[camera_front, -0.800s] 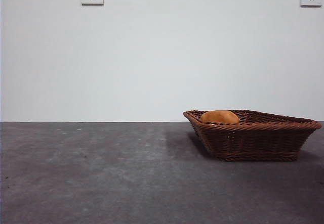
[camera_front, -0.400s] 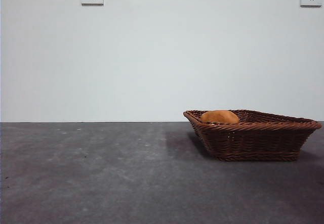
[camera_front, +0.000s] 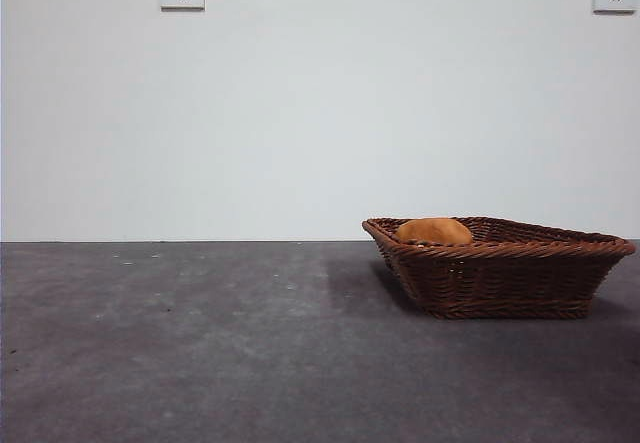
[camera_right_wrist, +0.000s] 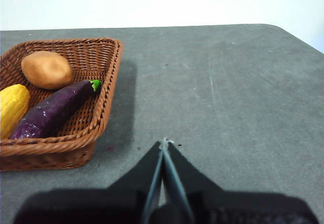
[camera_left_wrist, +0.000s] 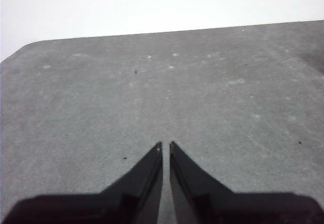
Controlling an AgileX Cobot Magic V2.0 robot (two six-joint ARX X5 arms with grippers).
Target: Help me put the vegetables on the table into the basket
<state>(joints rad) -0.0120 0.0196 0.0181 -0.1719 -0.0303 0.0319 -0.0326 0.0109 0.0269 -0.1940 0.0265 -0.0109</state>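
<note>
Brown wicker basket (camera_right_wrist: 76, 128), right of frame, holds 3 vegetables: orange potato (camera_right_wrist: 46, 70), purple eggplant (camera_right_wrist: 50, 112), yellow piece (camera_right_wrist: 11, 106); both hands (camera_right_wrist: 164, 144) (camera_left_wrist: 165, 145) closed, empty, over bare grey worktop (camera_right_wrist: 228, 92).

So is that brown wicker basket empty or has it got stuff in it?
Not empty. The brown wicker basket holds an orange-brown potato, a dark purple eggplant and a yellow corn-like piece.

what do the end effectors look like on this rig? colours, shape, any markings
Both wrist views show the same design: two matte black jaws, wedge-shaped, tapering to narrow tips. The left end effector and the right end effector show pale specks at the tips. No cables, labels or markings show; the arms themselves are out of view.
</note>
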